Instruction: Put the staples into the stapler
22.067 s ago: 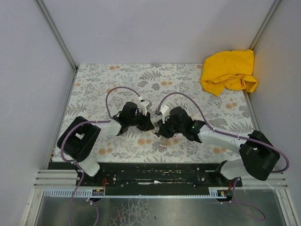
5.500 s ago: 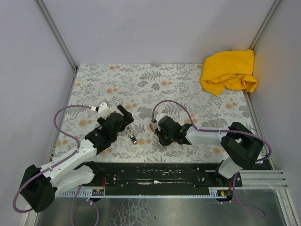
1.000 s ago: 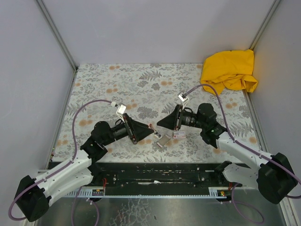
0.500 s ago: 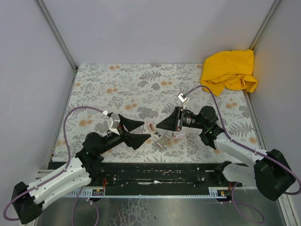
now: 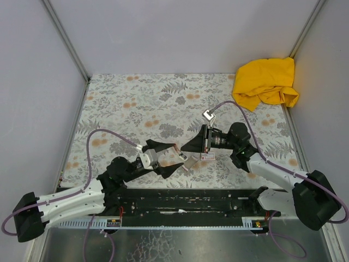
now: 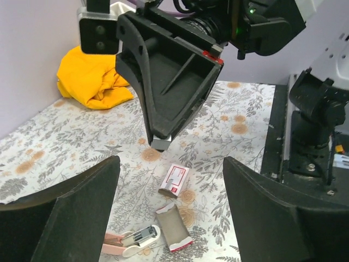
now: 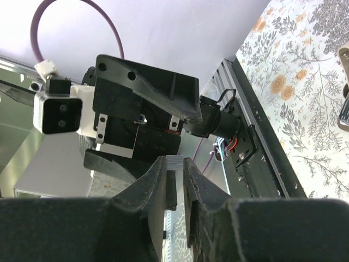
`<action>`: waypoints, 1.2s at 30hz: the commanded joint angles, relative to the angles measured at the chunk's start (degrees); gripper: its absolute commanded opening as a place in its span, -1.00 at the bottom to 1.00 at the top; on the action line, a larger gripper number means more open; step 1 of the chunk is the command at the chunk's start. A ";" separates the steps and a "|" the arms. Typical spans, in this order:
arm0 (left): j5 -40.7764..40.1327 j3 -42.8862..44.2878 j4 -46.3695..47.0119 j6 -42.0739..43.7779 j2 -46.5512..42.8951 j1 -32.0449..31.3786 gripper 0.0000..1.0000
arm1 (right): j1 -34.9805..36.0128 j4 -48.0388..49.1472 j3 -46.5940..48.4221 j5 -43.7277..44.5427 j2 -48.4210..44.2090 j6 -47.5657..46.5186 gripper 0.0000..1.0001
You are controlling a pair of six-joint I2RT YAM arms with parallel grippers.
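Note:
The cream-pink stapler [image 6: 131, 242] lies on the floral table with its silver channel showing. It is low between the wide-apart fingers of my left gripper [image 6: 170, 185], which is open and holds nothing. My right gripper [image 6: 161, 136] hangs above the table beyond the stapler, shut on a short silvery strip of staples [image 6: 161, 143]. In the right wrist view the staples [image 7: 175, 160] stick out between the shut fingertips of the right gripper [image 7: 174, 164]. From above, the left gripper [image 5: 165, 156] and right gripper [image 5: 185, 148] face each other.
A white box with red print [image 6: 175, 179] and an empty brown box tray [image 6: 173, 228] lie beside the stapler. From above, the tray [image 5: 190, 162] and box [image 5: 207, 156] sit under the right gripper. A yellow cloth [image 5: 265, 82] lies at the far right corner. Walls enclose the table.
My left arm has risen well above the table, and its open gripper has turned to face the stapler and boxes. The right gripper stays almost still, holding the staples.

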 commanded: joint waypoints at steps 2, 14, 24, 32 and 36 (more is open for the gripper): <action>-3.17 1.06 7.75 9.19 2.99 -2.12 0.44 | -0.17 2.05 0.09 -2.19 1.16 2.15 -0.56; -4.28 1.02 10.21 9.23 4.75 -2.59 0.01 | -0.17 2.51 -0.29 -3.04 2.32 2.24 -0.56; -3.40 2.14 9.20 8.64 6.29 -2.73 -0.34 | -0.17 2.00 -0.32 -3.11 1.91 2.18 -0.57; -3.77 2.69 8.60 8.04 6.53 -2.73 -0.40 | -0.18 0.27 -0.33 -2.87 0.98 1.23 -0.57; -3.59 3.03 8.34 7.88 6.98 -2.76 -0.47 | -0.18 0.23 -0.33 -2.86 0.85 1.21 -0.57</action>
